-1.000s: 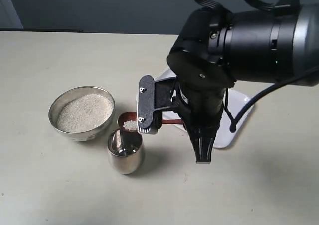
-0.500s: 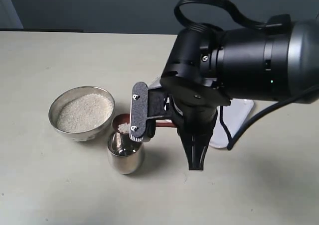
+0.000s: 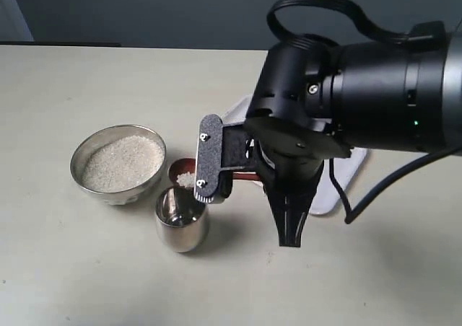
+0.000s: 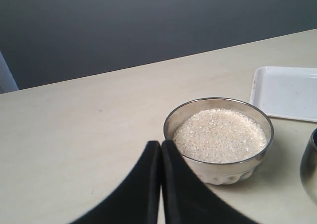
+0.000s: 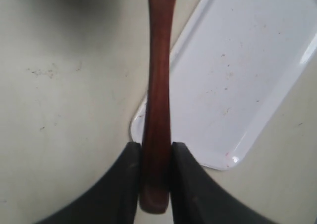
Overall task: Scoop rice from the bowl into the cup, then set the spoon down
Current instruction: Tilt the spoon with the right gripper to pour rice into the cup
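Observation:
The steel bowl [image 3: 85,155] holds a heap of white rice [image 3: 123,161] and stands at the left. In front of it and to the right stands the steel cup [image 3: 180,225]. The red-brown spoon [image 3: 185,175] carries a little rice, its head hovering at the cup's far rim. My right gripper [image 3: 249,196] is shut on the spoon handle [image 5: 157,100] near its end. Out of the exterior view, my left gripper [image 4: 161,145] is shut on nothing, just short of the bowl [image 4: 218,169]. The cup's side [image 4: 311,169] shows at that view's edge.
A white tray [image 3: 326,195] lies behind and right of the cup, mostly covered by the right arm. It also shows as the tray [image 5: 237,75] under the spoon handle and the tray [image 4: 287,92] beyond the bowl.
The right arm swung slightly left, then back right. The spoon head with its rice stayed beside the cup's far rim. The left gripper view has no earlier frame.

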Robot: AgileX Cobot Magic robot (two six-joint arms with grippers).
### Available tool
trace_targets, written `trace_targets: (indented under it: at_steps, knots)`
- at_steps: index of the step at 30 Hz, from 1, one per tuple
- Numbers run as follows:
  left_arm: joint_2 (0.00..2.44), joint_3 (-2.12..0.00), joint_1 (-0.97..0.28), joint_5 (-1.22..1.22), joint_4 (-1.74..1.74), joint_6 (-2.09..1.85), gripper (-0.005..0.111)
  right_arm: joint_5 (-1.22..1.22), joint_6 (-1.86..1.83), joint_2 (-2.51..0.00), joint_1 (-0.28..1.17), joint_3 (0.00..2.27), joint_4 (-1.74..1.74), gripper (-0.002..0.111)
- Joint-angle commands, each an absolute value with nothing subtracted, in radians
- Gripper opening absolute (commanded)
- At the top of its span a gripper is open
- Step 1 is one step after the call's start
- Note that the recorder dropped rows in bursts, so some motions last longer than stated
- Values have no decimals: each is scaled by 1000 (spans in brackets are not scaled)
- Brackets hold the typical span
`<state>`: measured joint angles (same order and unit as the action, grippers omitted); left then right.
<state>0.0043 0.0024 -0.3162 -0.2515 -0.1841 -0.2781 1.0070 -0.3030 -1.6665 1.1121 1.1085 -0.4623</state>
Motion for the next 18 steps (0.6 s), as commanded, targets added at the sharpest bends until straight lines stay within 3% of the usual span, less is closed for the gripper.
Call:
trace_targets:
  at_steps: [1, 11, 18]
  knots:
    - [0, 0, -321, -239, -185, -272, 1, 1006, -269, -1656, 1152, 1100, -494, -1]
    - [0, 0, -321, -239, -183, -272, 1, 1028, -149, -1656, 1209, 1093, -533, -1]
    - [0, 0, -321, -239, -183, -272, 1, 986, 15, -1641, 1295, 962, -679, -1]
